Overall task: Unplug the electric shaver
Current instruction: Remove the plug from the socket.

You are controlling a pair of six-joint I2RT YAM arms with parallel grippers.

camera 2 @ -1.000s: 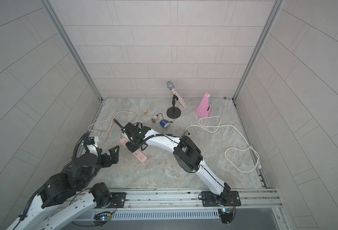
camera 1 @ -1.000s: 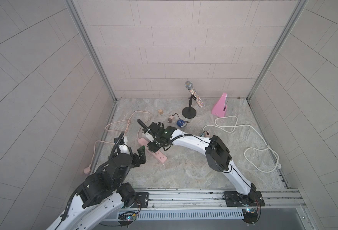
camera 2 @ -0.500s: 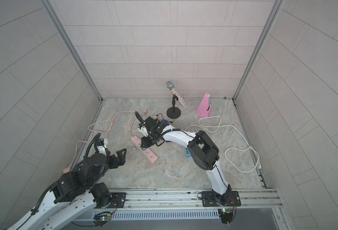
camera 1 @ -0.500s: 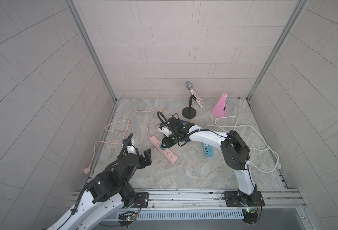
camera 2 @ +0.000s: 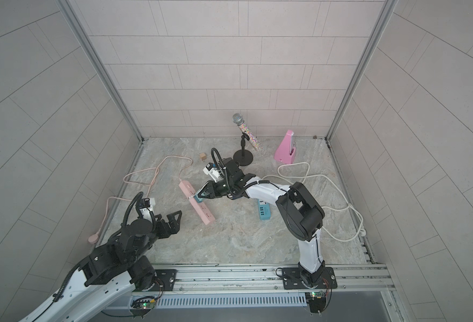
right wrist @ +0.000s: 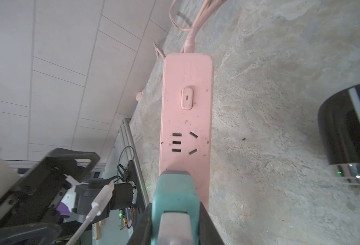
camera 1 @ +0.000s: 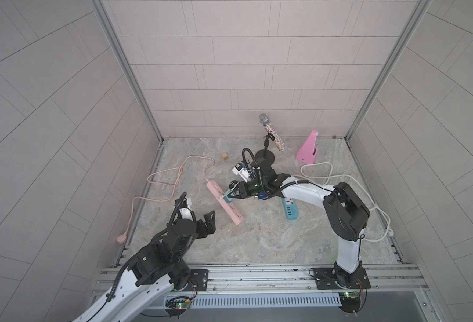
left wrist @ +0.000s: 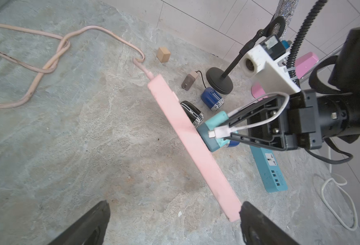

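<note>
A teal plug (left wrist: pixel 209 129) sits against the top face of the pink power strip (left wrist: pixel 185 135), and my right gripper (right wrist: pixel 174 214) is shut on it. In both top views this gripper (camera 1: pixel 228 196) (camera 2: pixel 200 196) reaches low over the strip (camera 1: pixel 224 202). A white cable with a loose connector (left wrist: pixel 219 133) hangs over its fingers. A black electric shaver (left wrist: pixel 192 112) (right wrist: pixel 349 137) lies just behind the strip, and a blue one (left wrist: pixel 212 98) lies beyond it. My left gripper (left wrist: pixel 174 224) (camera 1: pixel 206 223) is open and empty, near the strip's front end.
A teal power strip (camera 1: pixel 290 210) lies under the right arm. A microphone stand (camera 1: pixel 266 154), a pink metronome (camera 1: pixel 309 149), a wooden cube (camera 1: pixel 224 156) and a brown adapter (left wrist: pixel 188 79) stand further back. The pink cord (camera 1: pixel 168 181) loops left and a white cable (camera 1: pixel 341 178) right.
The right arm's elbow has swung right, uncovering the teal strip, while its gripper stayed on the teal plug. The pink strip shifted slightly right. The left arm moved only slightly.
</note>
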